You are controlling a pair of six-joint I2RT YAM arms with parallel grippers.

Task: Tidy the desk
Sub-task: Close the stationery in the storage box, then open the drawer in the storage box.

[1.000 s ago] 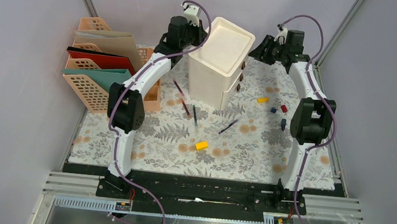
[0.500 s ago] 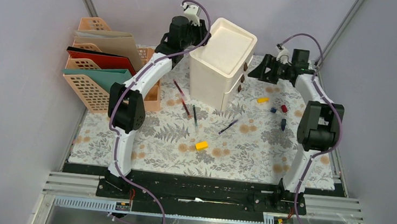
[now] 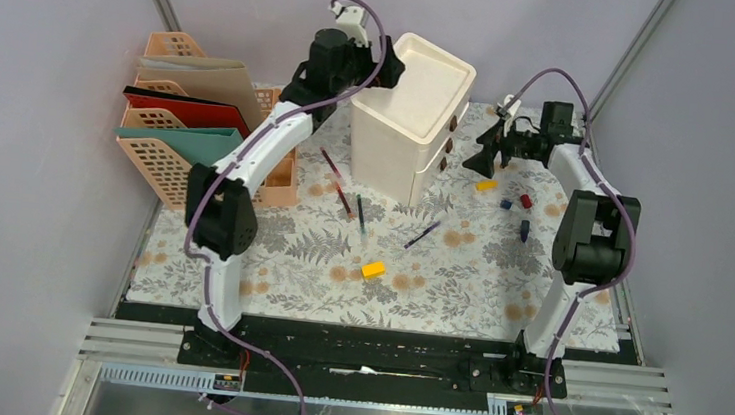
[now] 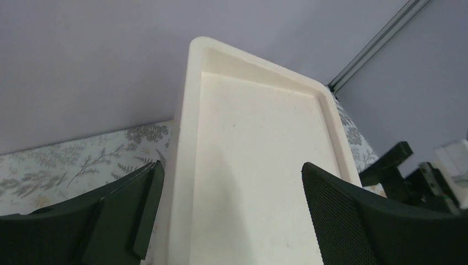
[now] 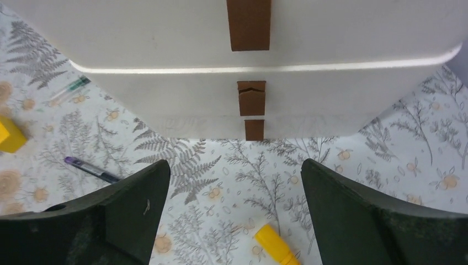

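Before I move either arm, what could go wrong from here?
1. The left gripper hangs open close to the drawer unit at its top rim; a sideways move could catch the rim and shove the unit.
2. The right gripper is open facing the brown handles, gripping none; pulling one with the unit unbraced may drag the whole unit.
3. The yellow marker lies just under the right gripper; descending could knock it.
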